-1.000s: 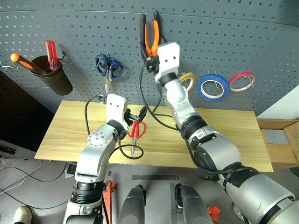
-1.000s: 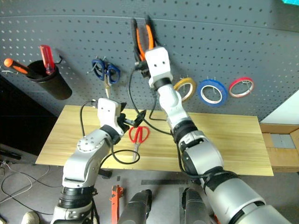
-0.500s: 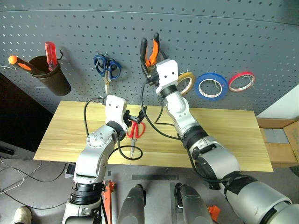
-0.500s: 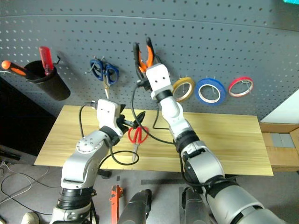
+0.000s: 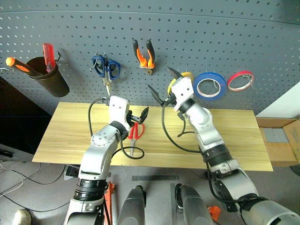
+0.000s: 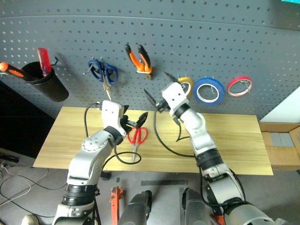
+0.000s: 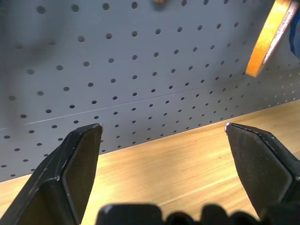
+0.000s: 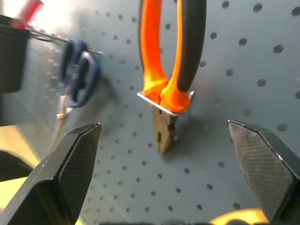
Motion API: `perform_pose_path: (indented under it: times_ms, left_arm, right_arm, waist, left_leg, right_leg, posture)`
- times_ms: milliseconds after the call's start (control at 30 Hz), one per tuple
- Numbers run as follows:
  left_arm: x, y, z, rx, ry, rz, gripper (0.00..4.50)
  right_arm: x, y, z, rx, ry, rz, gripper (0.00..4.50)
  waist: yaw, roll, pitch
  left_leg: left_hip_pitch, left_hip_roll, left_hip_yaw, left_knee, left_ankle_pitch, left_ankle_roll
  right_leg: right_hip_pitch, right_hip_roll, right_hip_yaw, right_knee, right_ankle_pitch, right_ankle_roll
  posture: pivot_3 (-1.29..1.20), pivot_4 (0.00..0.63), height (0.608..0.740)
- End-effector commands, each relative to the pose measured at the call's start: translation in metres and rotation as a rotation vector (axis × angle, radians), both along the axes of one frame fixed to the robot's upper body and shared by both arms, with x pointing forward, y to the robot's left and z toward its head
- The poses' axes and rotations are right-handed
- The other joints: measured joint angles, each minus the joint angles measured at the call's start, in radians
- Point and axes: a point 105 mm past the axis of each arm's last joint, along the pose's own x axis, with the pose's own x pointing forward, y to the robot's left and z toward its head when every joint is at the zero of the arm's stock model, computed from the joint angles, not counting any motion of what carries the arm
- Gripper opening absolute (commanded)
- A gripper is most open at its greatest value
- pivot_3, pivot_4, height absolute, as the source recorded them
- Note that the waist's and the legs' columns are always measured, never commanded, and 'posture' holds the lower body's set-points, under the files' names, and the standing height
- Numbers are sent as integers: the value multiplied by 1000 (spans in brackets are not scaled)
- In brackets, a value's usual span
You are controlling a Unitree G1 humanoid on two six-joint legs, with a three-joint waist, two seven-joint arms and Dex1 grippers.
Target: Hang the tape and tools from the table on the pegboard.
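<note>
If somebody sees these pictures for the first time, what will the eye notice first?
Probably the orange-and-black pliers, hanging jaws down on the dark pegboard, with the open right gripper just below them. Next, the red-handled scissors lying on the wooden table, right under the open left gripper.

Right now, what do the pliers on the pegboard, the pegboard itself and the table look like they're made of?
Pliers: handles look like matte orange-and-black rubber or plastic sleeves; the bare nose looks like dull metal. Pegboard: smooth dark grey panel, evenly punched holes, probably painted metal or hardboard; I cannot tell which. Table: light wood with visible plank grain and a slight sheen, possibly laminate.
</note>
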Motion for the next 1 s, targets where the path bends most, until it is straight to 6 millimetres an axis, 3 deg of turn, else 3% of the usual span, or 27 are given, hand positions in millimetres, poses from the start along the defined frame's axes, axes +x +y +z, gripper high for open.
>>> perform_pose_path:
  times_ms: [33, 200, 300, 433, 700, 933, 1000]
  left_arm:
    - [-10, 7, -22, 73, 47, 40, 4500]
    - [-32, 29, -89, 175, 263, 192, 4500]
    - [-44, 42, -114, 220, 339, 275, 4500]
    - [-47, 48, -128, 253, 392, 312, 4500]
    - [-45, 33, -155, 229, 516, 242, 4500]
    - [-38, 37, -155, 276, 536, 264, 4500]
    - [-39, 38, -155, 284, 538, 274, 4118]
  right_arm:
    - [-30, 0, 1, -63, -19, 121, 4468]
    - [-69, -22, -37, -234, 26, 254, 4468]
    - [-87, -39, -62, -331, 81, 317, 4468]
    - [-101, -48, -78, -391, 119, 375, 4468]
    - [-115, -32, -89, -406, 156, 517, 4468]
    - [-115, -27, -90, -412, 140, 550, 4468]
    - [-116, -24, -89, -413, 130, 563, 4500]
  waist:
    - [-9, 0, 0]
    - [-19, 0, 0]
    - [-20, 0, 0]
    - [-21, 0, 1]
    - [-32, 0, 1]
    - [-36, 2, 4]
    - [-41, 3, 4]
  left_leg:
    - [0, 0, 0, 0, 0, 0]
    - [-1, 0, 0, 0, 0, 0]
    - [-1, 0, 0, 0, -1, 1]
    - [0, 0, 0, 2, 0, 1]
    - [2, 0, 0, 2, 0, 1]
    - [2, 0, 0, 3, 0, 1]
    - [4, 0, 0, 3, 0, 1]
  right_leg:
    - [0, 0, 0, -1, 0, 0]
    - [1, 0, 0, -6, 1, 2]
    - [2, 0, 0, -8, -1, 5]
    - [4, 0, 0, -7, -2, 8]
    - [7, 0, 0, -9, -1, 9]
    - [8, 0, 0, -8, -1, 10]
    - [10, 0, 0, -8, -1, 10]
  posture:
    - [57, 283, 740]
    - [43, 288, 740]
    - [34, 294, 740]
    - [22, 303, 740]
    - [-7, 332, 740]
    - [-11, 347, 740]
    - [-12, 348, 740]
